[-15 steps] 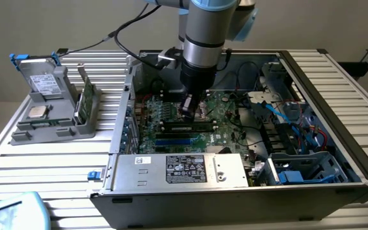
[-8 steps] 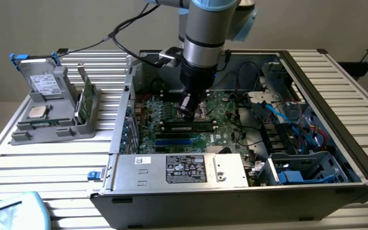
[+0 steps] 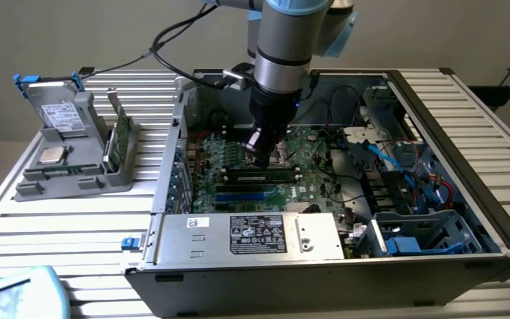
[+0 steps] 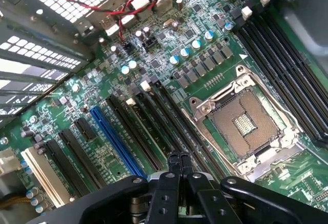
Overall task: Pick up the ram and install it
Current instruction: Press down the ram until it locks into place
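Note:
The ram, a long dark stick with black chips, lies level along the memory slots on the green motherboard inside the open computer case. My gripper hangs straight down just behind the stick, its tips close above the board. In the wrist view the two black fingers are pressed together with nothing between them, so the gripper is shut. They point at the row of long black slots. I cannot tell from that view whether the tips touch the stick.
An open CPU socket lies beside the slots, and a blue slot on their other side. A grey power supply fills the case front. Cables and a blue drive cage crowd the exterior view's right. A grey holder with a green card stands outside the case.

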### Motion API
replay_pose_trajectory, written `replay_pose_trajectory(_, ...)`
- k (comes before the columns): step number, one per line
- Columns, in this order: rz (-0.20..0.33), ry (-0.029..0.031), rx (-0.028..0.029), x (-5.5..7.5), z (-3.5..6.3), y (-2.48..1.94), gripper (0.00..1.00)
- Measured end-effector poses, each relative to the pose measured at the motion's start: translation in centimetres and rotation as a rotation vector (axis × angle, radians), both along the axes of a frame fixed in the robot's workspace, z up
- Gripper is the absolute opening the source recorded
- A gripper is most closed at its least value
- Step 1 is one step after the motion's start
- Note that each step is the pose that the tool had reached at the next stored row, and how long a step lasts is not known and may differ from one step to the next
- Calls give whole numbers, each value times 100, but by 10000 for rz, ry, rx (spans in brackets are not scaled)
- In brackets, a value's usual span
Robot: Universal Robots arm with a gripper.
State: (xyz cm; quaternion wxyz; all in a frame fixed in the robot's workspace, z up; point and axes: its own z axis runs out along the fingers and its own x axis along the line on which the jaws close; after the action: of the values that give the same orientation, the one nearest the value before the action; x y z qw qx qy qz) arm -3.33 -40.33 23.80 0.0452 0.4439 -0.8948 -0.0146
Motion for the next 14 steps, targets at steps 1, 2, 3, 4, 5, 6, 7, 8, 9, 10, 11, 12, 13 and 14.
replay_pose_trajectory(1, -115, -12, -1, 0, 0, 0, 11)
replay_pose_trajectory(2, -227, -36, 0, 0, 1, 0, 11)
replay_pose_trajectory(3, -313, -76, -2, 0, 1, 0, 11)
replay_pose_trajectory(4, -396, -125, -1, 0, 1, 0, 11)
replay_pose_trajectory(5, -488, -180, -1, 0, 1, 0, 11)
replay_pose_trajectory(6, -576, -232, 1, 0, 1, 0, 11)
replay_pose_trajectory(7, -676, -281, 1, 0, 1, 0, 11)
replay_pose_trajectory(8, -781, -322, 1, 0, 0, 0, 11)
replay_pose_trajectory(9, -886, -355, 1, 0, 0, 0, 11)
replay_pose_trajectory(10, -998, -388, 1, 0, 0, 0, 11)
replay_pose_trajectory(11, -1111, -420, 0, 0, 0, 0, 11)
replay_pose_trajectory(12, -1226, -453, -1, 0, 0, 0, 11)
replay_pose_trajectory(13, -1339, -483, -1, 0, 0, 0, 11)
replay_pose_trajectory(14, -1456, -512, -2, 0, 0, 0, 11)
